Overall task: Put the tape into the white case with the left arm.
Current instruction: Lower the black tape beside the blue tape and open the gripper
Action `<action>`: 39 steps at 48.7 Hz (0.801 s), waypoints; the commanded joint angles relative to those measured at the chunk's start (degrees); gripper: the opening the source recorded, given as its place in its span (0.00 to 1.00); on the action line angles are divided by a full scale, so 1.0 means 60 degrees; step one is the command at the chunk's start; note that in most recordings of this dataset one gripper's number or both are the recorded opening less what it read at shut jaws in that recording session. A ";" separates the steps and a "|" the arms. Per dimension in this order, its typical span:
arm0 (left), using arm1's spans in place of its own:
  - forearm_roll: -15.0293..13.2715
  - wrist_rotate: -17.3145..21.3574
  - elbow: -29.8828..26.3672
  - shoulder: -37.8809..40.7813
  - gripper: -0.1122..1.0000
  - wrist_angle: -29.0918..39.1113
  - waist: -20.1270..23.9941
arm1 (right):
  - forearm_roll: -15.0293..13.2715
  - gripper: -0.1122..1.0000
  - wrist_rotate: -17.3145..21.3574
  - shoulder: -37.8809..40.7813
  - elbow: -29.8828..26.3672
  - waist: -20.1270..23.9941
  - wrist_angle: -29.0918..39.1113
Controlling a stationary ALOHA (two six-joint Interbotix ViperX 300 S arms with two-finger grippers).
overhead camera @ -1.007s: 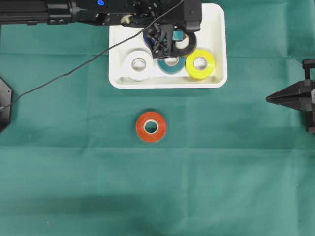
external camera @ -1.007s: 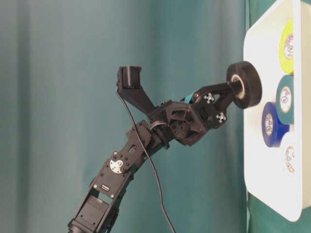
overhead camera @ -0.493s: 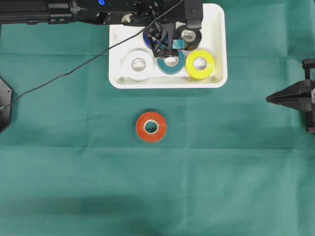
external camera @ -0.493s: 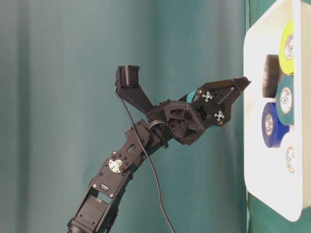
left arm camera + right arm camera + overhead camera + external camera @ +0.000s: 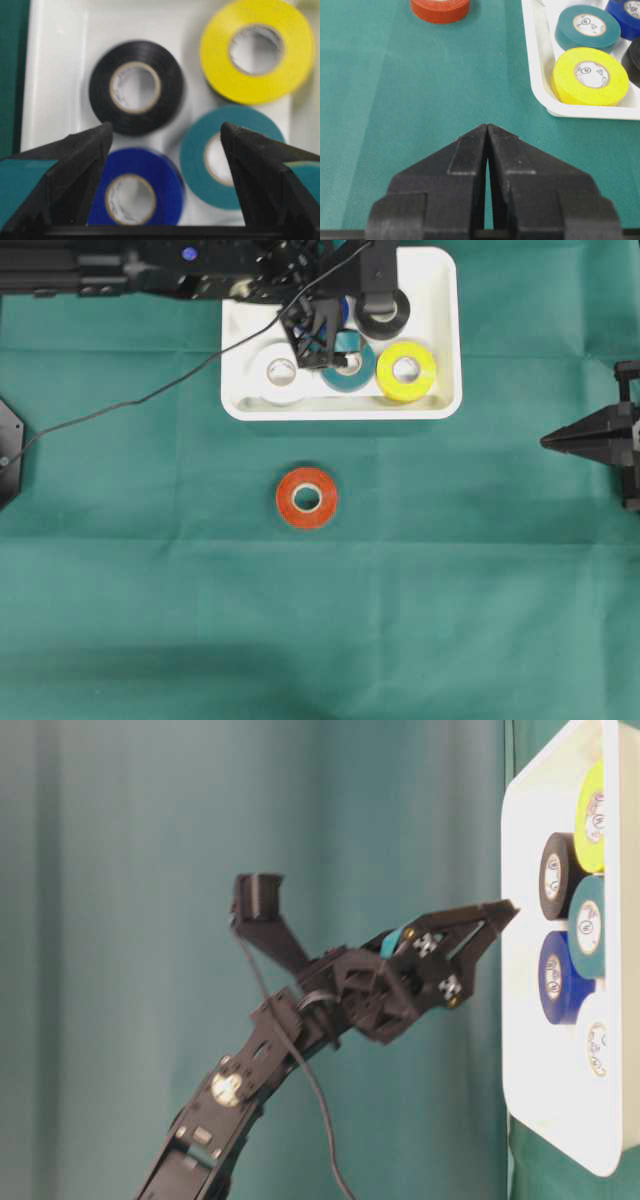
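The white case [image 5: 441,406] sits at the back of the green cloth and holds several tape rolls. A black tape [image 5: 384,308] lies flat in its far right part, next to the yellow [image 5: 406,370], teal [image 5: 350,368] and blue [image 5: 281,372] ones. An orange tape [image 5: 307,498] lies on the cloth in front of the case. My left gripper [image 5: 330,332] hovers over the case, open and empty. In the left wrist view, the black tape [image 5: 136,87] and a blue tape [image 5: 135,187] show between the spread fingers [image 5: 75,170]. My right gripper [image 5: 487,127] is shut, far right.
The left arm's thin black cable [image 5: 150,390] trails over the cloth left of the case. A black mount [image 5: 8,450] sits at the left edge. The right gripper [image 5: 560,440] hovers at the right edge, pointing toward the middle.
The left gripper let go of the black tape, which went from nearly flat in the jaws to flat in the case. The gripper opened.
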 commanded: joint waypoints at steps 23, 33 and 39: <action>-0.0059 -0.0674 0.2798 -0.3047 0.89 -0.0806 -0.0820 | -0.0015 0.02 0.0015 0.0044 -0.0088 -0.0015 -0.0103; -0.0044 -0.0674 0.3970 -0.4146 0.88 -0.0820 -0.1011 | -0.0015 0.02 0.0015 0.0029 -0.0088 -0.0015 -0.0103; -0.0059 -0.0674 0.4614 -0.4731 0.88 -0.0850 -0.1084 | -0.0015 0.02 0.0015 0.0029 -0.0088 -0.0015 -0.0103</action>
